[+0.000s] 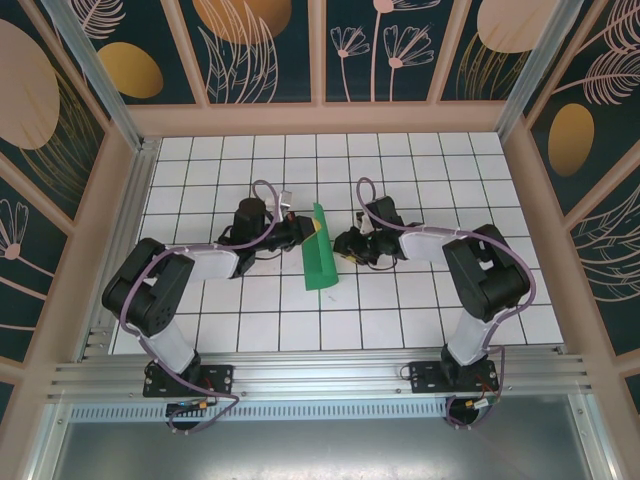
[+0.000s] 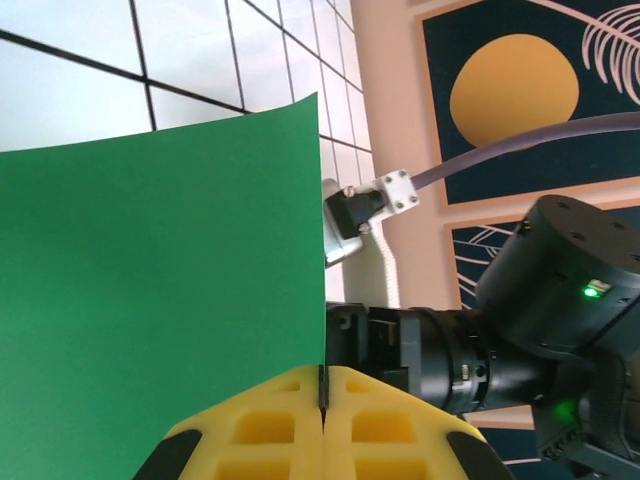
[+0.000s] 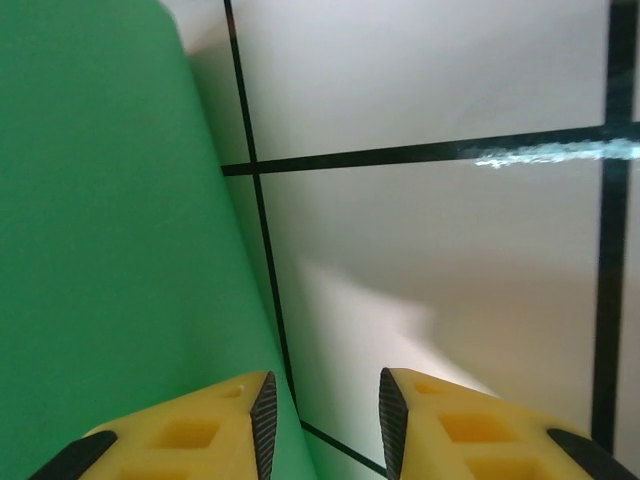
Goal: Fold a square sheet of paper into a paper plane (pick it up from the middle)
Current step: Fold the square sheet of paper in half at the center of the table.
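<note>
**Raising the green sheet for a first fold, with most of the work ahead**

The square sheet of paper (image 1: 322,262) is at the middle of the desk (image 1: 250,310). It is no longer flat. From above it shows as a narrow green strip running from 12 to 6 o'clock, tipped up between the two arms.

The left hand (image 2: 322,385) is at the sheet's 10 o'clock. Its yellow fingers (image 2: 260,425) are pressed fully together on the paper's edge, and in the left wrist view the green surface spreads broad and smooth away from that pinch.

The right hand (image 3: 325,405) is at the sheet's 3 o'clock with a clear gap between its fingers. The paper's edge runs down beside the left finger and seems to reach into the gap, but nothing is clamped there.

Judged from this, the pick-up is done and a first lengthwise fold is being set up. The pictures do not tell whether a crease has been pressed. No pointed nose or wing fold shows, so nearly all the folding is left to do.
</note>
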{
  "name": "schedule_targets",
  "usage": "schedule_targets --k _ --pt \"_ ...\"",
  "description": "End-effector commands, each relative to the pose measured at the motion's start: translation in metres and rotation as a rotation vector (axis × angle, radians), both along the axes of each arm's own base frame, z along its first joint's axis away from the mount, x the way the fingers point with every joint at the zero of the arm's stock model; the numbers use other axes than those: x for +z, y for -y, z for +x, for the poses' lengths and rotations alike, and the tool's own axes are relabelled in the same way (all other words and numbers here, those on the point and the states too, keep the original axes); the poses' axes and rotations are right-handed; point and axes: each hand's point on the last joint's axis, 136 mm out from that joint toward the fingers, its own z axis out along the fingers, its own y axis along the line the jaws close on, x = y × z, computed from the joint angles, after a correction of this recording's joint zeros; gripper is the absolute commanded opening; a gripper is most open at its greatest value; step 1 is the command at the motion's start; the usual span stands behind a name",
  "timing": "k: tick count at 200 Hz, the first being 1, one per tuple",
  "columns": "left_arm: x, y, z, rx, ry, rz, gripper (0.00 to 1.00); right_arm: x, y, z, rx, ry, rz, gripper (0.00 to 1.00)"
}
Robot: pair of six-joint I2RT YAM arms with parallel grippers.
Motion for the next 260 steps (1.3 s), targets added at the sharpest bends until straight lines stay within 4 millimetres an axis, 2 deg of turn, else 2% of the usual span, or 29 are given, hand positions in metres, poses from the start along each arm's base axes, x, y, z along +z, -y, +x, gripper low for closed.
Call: schedule_targets --k 1,22,38,70,99,135,184,260 --pt "-0.026 -0.003 0.0 0.011 -0.033 0.072 0.0 0.013 0.01 0.009 -0.032 0.043 -0.026 0.38" --pt "-0.043 -0.008 0.0 0.02 -0.049 0.138 0.0 0.019 0.034 0.015 -0.109 0.07 -0.067 0.41" --pt "-0.052 -0.009 -0.001 0.017 -0.06 0.165 0.0 0.028 0.04 0.017 -0.115 0.105 -0.06 0.45" --pt "-0.072 -0.013 0.001 0.017 -0.084 0.235 0.0 0.04 0.022 0.011 -0.002 0.146 0.009 0.57" --pt "-0.081 -0.018 0.005 0.022 -0.08 0.308 0.0 0.035 0.005 0.005 0.089 0.151 -0.016 0.66" --pt "-0.093 -0.025 0.01 0.011 -0.07 0.425 0.0 0.023 -0.014 -0.001 0.173 0.135 -0.055 0.65" --pt "-0.103 -0.025 0.014 -0.023 -0.071 0.482 0.0 0.006 -0.016 0.0 0.187 0.09 -0.086 0.63" --pt "-0.107 -0.03 0.017 -0.011 -0.071 0.523 0.0 -0.005 -0.027 0.0 0.225 0.069 -0.111 0.57"
